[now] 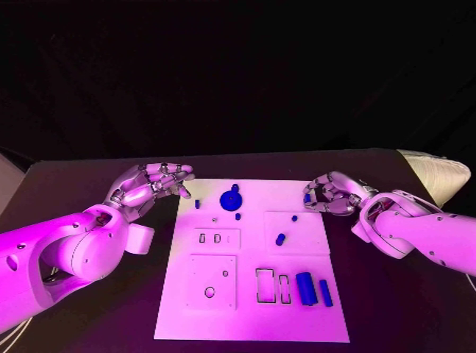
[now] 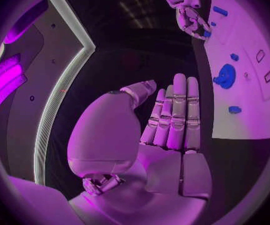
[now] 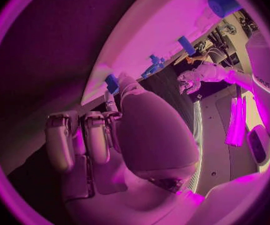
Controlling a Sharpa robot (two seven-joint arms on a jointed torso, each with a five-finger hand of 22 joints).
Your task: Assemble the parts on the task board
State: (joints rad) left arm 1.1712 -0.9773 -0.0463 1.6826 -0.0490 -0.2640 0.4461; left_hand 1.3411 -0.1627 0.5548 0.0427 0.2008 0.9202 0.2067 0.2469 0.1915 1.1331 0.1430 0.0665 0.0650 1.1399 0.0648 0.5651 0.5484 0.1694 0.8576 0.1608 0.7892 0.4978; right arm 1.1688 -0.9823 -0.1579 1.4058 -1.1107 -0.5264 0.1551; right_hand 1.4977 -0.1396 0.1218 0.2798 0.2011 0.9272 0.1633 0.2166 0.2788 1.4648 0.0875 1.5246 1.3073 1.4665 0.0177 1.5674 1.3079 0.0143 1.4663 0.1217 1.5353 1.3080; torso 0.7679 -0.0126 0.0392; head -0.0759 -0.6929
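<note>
Nearest you on the board, two blue bars lie beside empty slots, while your left hand hovers open at its far-left corner and your right hand curls around a small blue part at its far-right edge, likely to seat it.

Blue parts on white task board

Task board sits mid-table, long side running away from the robot. Far end of board: round part, with a small part to its left. Mid-board, right side: short part, a tiny one behind it. Near right corner: two long parts lying side by side. Left hand off the board's far left corner; right hand at the far right corner.
</note>
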